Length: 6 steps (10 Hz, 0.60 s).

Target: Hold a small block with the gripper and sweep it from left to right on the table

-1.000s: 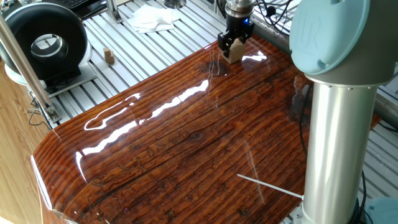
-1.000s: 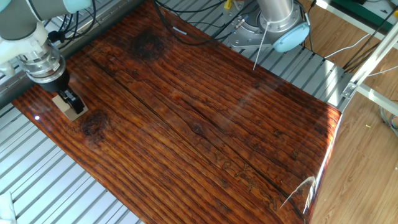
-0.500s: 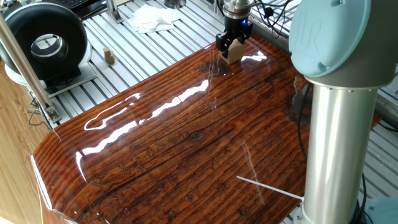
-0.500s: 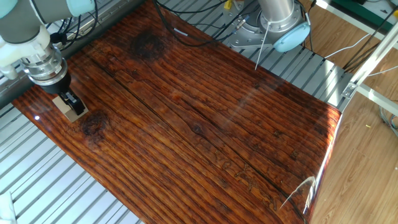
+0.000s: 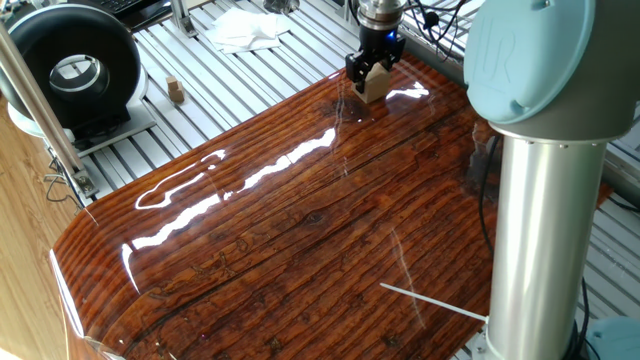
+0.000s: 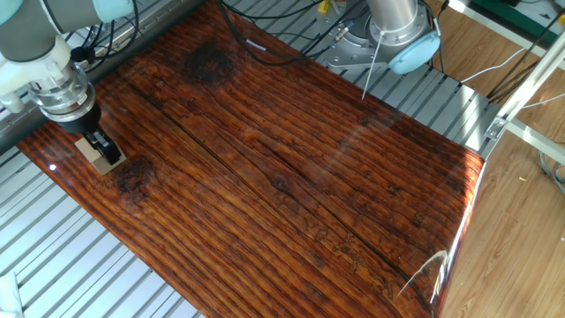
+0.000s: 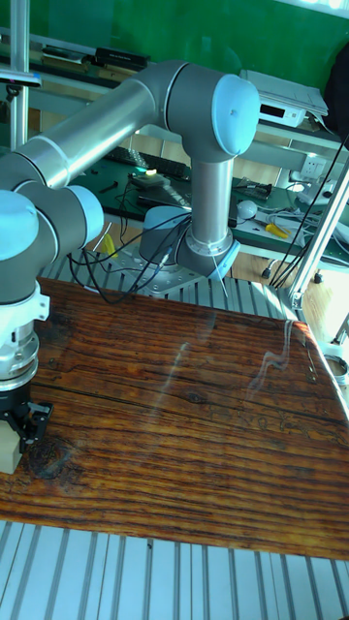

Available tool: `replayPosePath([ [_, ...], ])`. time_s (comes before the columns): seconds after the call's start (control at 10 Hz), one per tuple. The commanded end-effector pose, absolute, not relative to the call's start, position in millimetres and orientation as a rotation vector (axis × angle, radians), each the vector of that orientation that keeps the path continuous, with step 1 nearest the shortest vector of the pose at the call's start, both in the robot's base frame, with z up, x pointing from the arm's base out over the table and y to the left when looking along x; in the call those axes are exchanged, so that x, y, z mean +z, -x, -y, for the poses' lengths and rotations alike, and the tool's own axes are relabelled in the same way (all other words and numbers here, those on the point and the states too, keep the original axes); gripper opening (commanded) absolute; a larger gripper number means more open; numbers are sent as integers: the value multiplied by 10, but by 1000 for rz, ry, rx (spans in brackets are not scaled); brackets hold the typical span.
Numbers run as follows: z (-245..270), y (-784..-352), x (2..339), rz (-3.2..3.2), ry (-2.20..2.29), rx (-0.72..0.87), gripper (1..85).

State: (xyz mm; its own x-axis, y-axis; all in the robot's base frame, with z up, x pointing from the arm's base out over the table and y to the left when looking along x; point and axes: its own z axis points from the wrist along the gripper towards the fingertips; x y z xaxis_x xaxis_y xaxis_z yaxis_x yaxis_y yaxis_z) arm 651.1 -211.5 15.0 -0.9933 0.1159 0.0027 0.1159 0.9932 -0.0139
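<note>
Glossy wood-grain table (image 5: pixel 300 230); matt wooden block (image 5: pixel 375 84) (unvarnished).

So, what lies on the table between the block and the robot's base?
Only black cables: in the other fixed view the table is otherwise bare wood from the block, held in the gripper, to the edge nearest the base. Only dark stains, reflections and the cables show.

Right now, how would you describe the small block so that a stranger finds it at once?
Find the glossy reddish-brown table and follow the grey-and-pale-blue arm to its black claw near one corner. The small block, a light-tan wooden cube, sits between the claw's fingers, unlike the tinier, darker piece on the silver slats.
</note>
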Motion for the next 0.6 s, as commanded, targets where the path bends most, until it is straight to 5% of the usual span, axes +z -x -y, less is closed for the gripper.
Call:
replayPosePath([
  [0.0,2076,-6522,124,3140,196,8,10],
  [0.5,1985,-6494,188,3119,207,-74,10],
])
